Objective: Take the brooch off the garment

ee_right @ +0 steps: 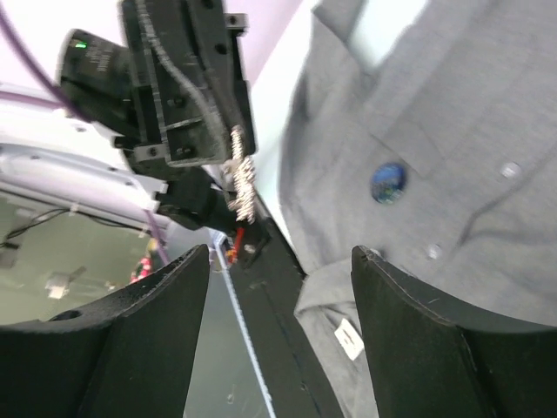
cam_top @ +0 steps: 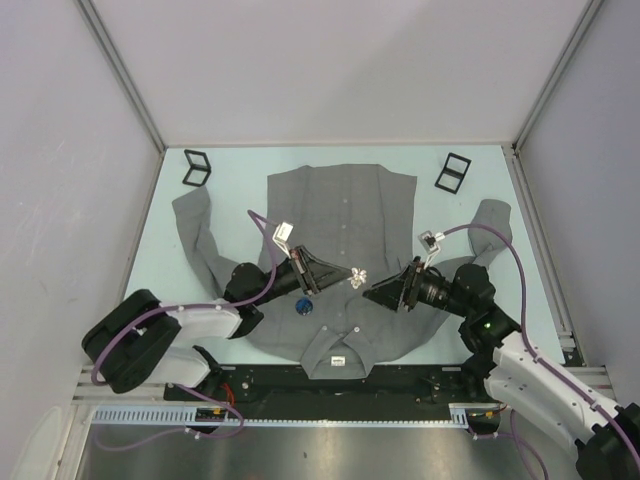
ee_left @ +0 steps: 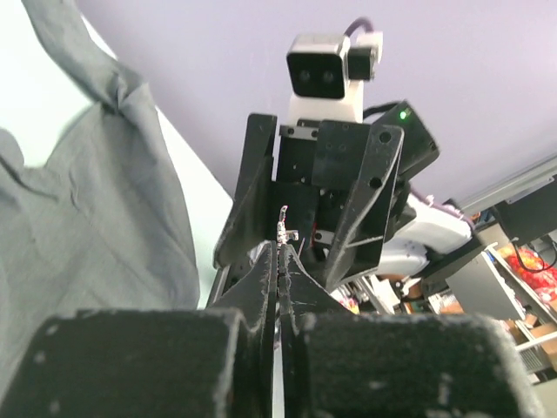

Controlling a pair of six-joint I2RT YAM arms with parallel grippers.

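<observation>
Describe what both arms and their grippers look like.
Both arms have white links and black joints; the left arm and right arm each trail a purple cable. The left gripper and right gripper are black, wedge-shaped. A green light glows on the right arm.

Garment (cam_top: 340,215) flat on table (cam_top: 240,165), collar at near edge, brooch (cam_top: 356,276) over it.
</observation>
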